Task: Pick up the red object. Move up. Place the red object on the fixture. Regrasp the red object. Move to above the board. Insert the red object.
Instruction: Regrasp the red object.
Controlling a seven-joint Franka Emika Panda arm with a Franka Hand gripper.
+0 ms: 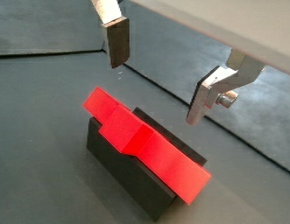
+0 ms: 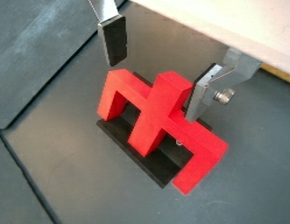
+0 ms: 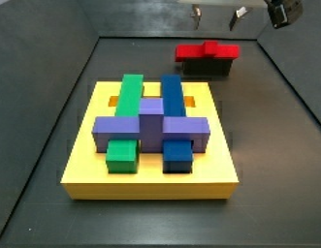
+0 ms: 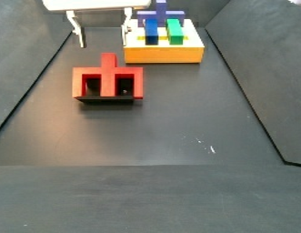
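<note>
Now the gripper [image 2: 153,74] hangs wide open and empty just above the red object [image 2: 153,122], which rests on the fixture [image 3: 205,67] near the floor's far edge. It looks rigid, light and smooth; grip the raised stem squarely.

A robotics lab test cell: dark walled floor [image 4: 177,127], a black fixture [image 4: 107,91], and the hand [image 4: 104,27] hovering empty above it.
</note>
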